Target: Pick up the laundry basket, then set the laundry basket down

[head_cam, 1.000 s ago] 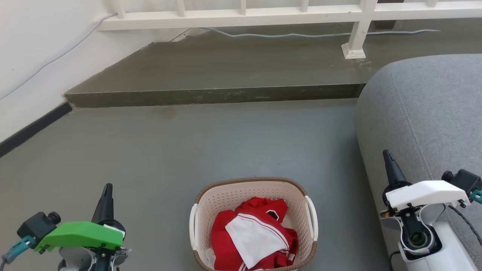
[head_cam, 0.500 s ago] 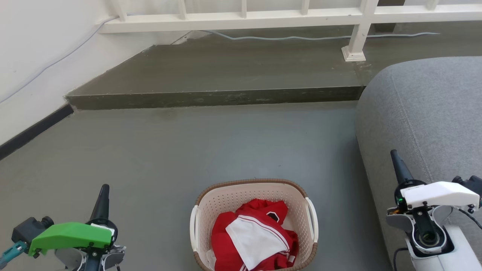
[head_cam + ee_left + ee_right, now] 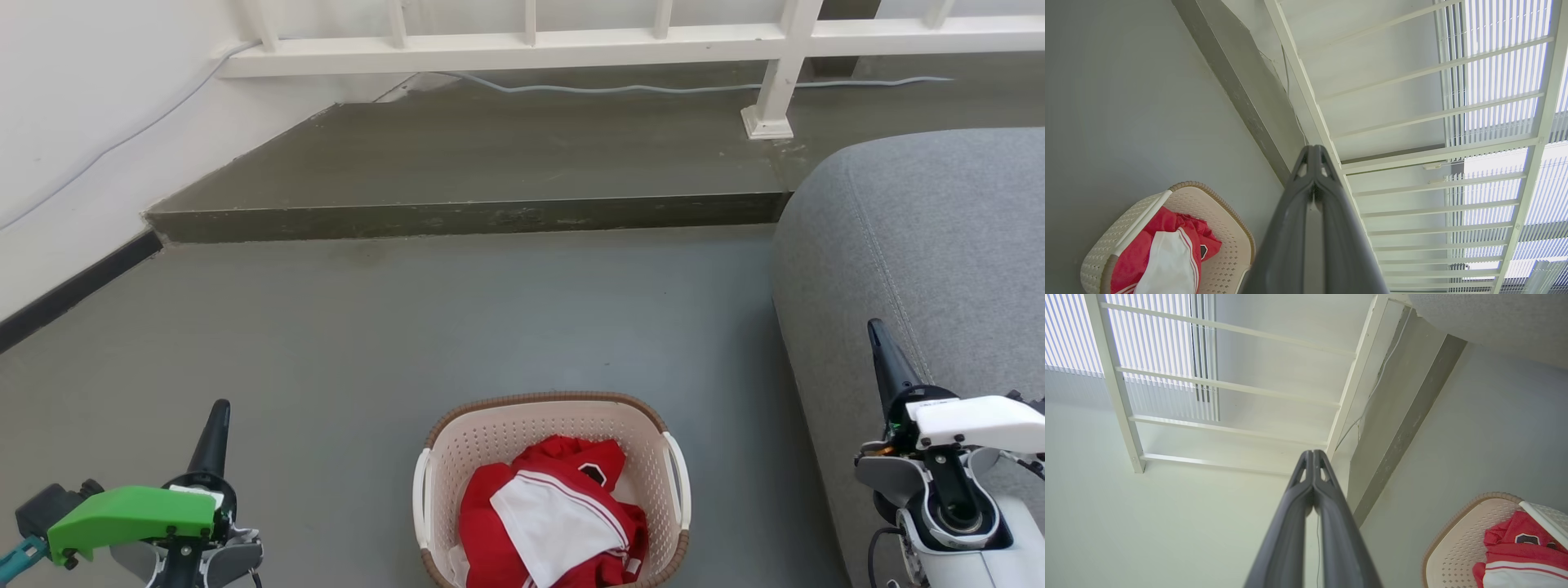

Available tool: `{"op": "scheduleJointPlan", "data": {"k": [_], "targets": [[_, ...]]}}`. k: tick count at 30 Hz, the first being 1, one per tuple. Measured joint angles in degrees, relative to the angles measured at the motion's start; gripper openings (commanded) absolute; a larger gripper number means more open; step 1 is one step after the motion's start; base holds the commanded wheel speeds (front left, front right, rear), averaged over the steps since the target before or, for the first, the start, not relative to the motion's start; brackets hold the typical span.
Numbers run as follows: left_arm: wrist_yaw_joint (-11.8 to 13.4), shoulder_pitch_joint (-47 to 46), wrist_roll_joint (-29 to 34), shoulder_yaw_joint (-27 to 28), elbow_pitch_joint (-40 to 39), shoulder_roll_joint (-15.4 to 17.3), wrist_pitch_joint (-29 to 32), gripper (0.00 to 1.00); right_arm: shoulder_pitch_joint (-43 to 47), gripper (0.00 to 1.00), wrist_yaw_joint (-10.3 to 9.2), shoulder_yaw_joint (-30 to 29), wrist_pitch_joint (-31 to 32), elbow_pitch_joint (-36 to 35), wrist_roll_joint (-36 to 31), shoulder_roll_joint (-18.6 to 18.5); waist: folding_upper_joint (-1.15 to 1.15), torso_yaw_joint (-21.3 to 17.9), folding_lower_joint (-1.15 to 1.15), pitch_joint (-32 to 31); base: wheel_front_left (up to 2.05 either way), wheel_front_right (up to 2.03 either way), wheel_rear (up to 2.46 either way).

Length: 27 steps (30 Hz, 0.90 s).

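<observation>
Laundry basket [image 3: 498, 445] sits on the grey floor [image 3: 408, 327] at bottom centre of the head view, partly cut off by the lower edge. Red-and-white garment [image 3: 555, 514] inside it. Left gripper [image 3: 218, 412] is at bottom left, right gripper [image 3: 880, 336] at lower right in front of the grey sofa [image 3: 939, 245]. Both are well apart from the basket. Wrist views show both sets of fingers pressed together tip to tip, nothing held. Raised step [image 3: 465, 219] and white railing [image 3: 531, 51] run across the top.
</observation>
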Motion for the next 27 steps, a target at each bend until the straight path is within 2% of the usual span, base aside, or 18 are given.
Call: {"op": "scheduleJointPlan", "data": {"k": [18,27], "targets": [[-0.25,-0.04,-13.0,2.54,-0.04,-0.1,3.59,0.0,0.21,0.0,1.52,-4.52,3.68,-0.86,13.06,0.98,0.0,0.14,0.0,-0.67,0.0,0.0,0.0],[-0.25,-0.04,-13.54,2.68,-0.07,-0.1,3.59,0.0,0.22,0.0,1.52,-4.61,3.68,-0.98,13.23,1.1,0.0,0.14,0.0,-0.67,0.0,0.0,0.0]]}}
